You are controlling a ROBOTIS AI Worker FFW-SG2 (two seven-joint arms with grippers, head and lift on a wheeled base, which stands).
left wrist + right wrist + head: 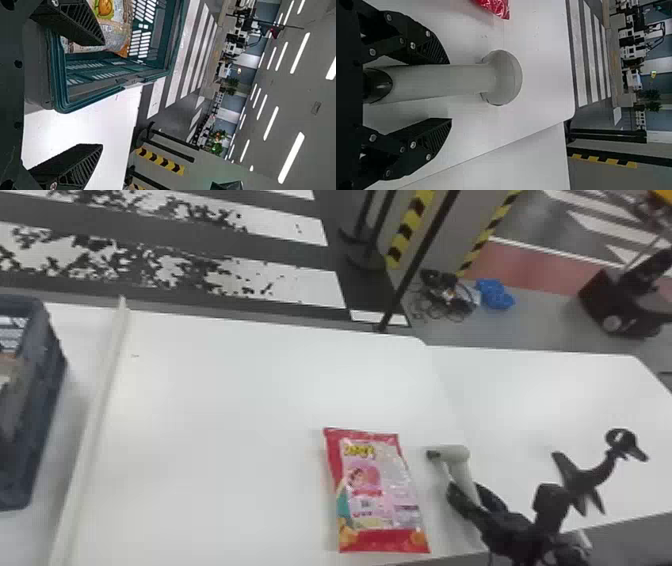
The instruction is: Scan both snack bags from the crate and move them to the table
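Striped floor, black bars over white, runs behind the white table (225, 390), with yellow-and-black barrier markings (410, 230), dark upright poles and a blue bundle (495, 292) beside a tangle of cables (450, 297) farther back. A second white surface (540, 385) adjoins the table on the right, and a pale raised strip (97, 400) runs along its left part. One snack bag, the red one (372, 495), lies flat on the table, printed side up, well apart from the crate (42, 390). The other snack bag (115, 33), with an orange fruit-like picture on its wrapper, is inside the crate, which stands past the strip at the far left of the head view. The left tool (103, 95) is spread wide near the crate; one of its fingers crosses in front of the bag there, though whether it touches the wrapper I cannot tell. At the right, the right tool (467, 490) is about half open, its two fingers on either side of the grey scanner's handle (435, 81); a gap shows between the handle and one finger, while contact on the other side is hard to judge. The scanner's rounded head (452, 452) is near the red bag, and a black curved piece (582, 482) ending in a ring sits farther right
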